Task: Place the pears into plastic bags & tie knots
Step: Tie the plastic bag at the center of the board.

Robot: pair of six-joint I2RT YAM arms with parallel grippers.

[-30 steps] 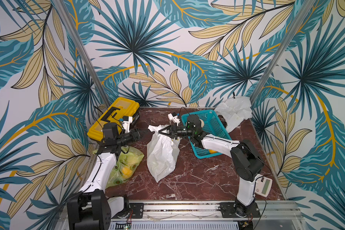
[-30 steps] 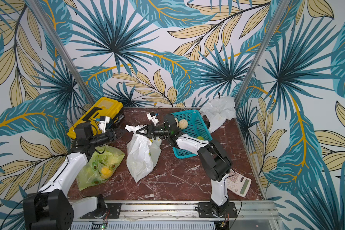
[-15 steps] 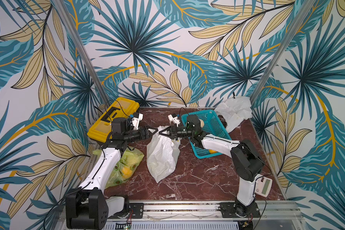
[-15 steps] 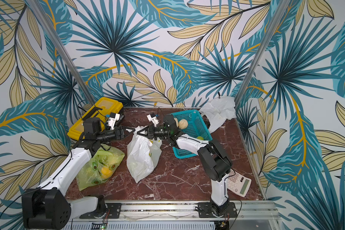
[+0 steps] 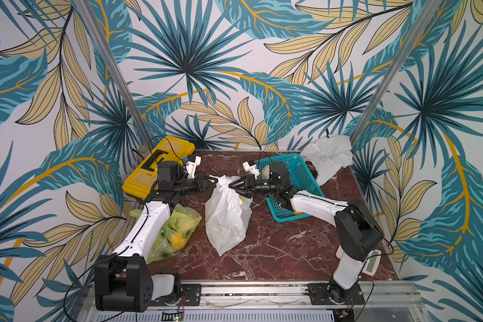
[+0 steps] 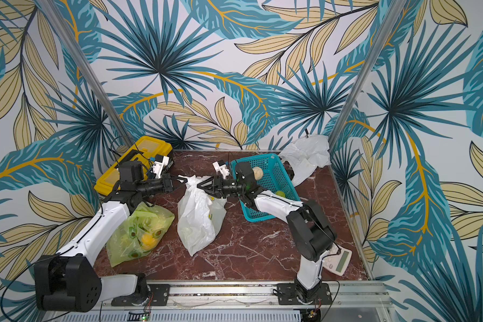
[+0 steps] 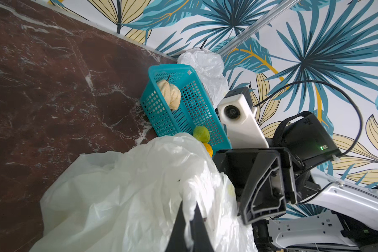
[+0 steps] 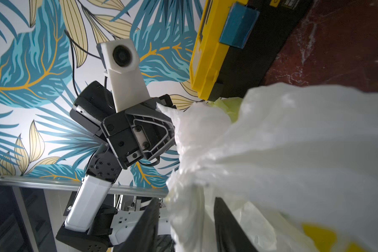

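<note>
- In both top views, the left claw (image 5: 213,181) had moved the last short way to the middle of the bench (image 5: 276,245). There it met the right claw (image 5: 233,186) at the gathered top of the lemon-print bag (image 5: 226,220). A second earlier only the right claw had held that top, pinched tight. The left one came in spread and then closed on a white tail of plastic.
- In a top view, the bag's body slumped on the bench between the lime-green bag (image 6: 139,231) at the left and the teal basket (image 6: 279,175) at the right. A cream pear (image 6: 258,174) and a green pear (image 6: 280,193) lay in that basket, not yet bagged.
- The left wrist view showed the left claw's fingers (image 7: 178,231) pressed together with a sliver of white film between them. It was clamped on the bag.
- The right wrist view showed the right claw's fingers (image 8: 148,222) standing apart on either side of the twisted neck without pinching it. It had let go within the last half second.
- I judged this to be a handover within the knot-tying. The left claw anchored one tail, which freed the right to regrip the other and draw it through. The knot did not look finished. The pears in the basket and the plain white bag (image 5: 329,156) at the far right remained to be dealt with.
</note>
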